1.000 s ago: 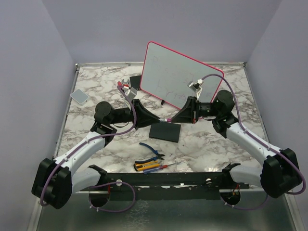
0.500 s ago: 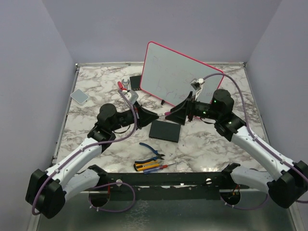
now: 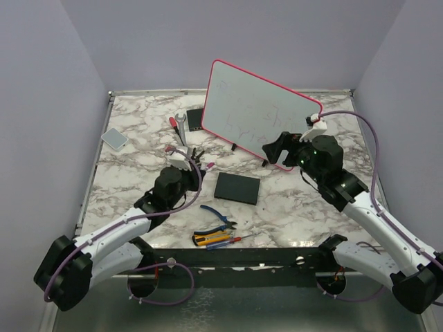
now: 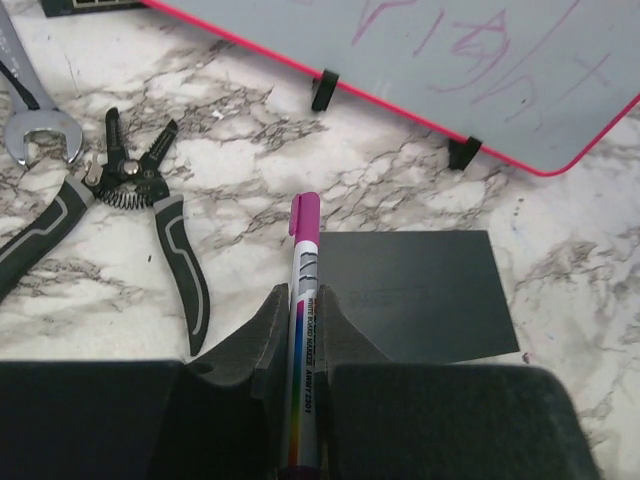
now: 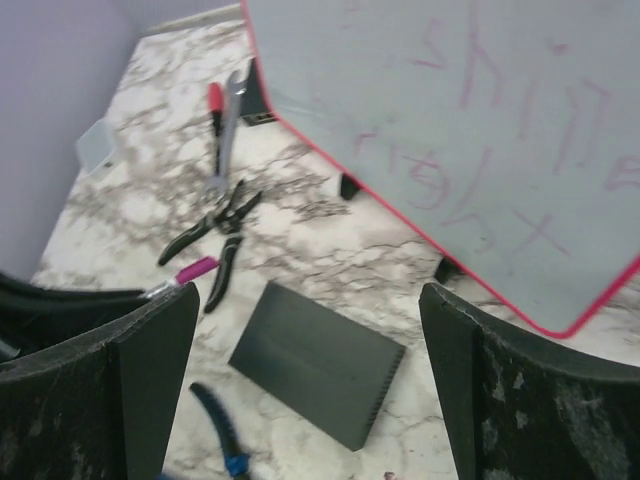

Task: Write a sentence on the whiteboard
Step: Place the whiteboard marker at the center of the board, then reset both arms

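Whiteboard (image 3: pixel 259 111) stands tilted on its feet (image 4: pixel 323 90) at the far side of the counter (image 3: pixel 297 200), face presented for writing, faint pink sentence (image 5: pixel 480 130) across it; before it, left gripper (image 4: pixel 302 305), jaws clenched on a marker (image 4: pixel 303 260) aimed boardward; right gripper (image 5: pixel 315 340), jaws spread and empty, near its right corner.

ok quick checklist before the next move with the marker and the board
1. marker clamped in left tool: ok
2. marker's pink cap on: ok, it looks capped
3. right tool open, empty: ok
4. whiteboard upright on its feet: ok
5. sentence complete: cannot tell, lettering faint
6. free spot ahead of the marker: not ok, pliers and black slab lie there
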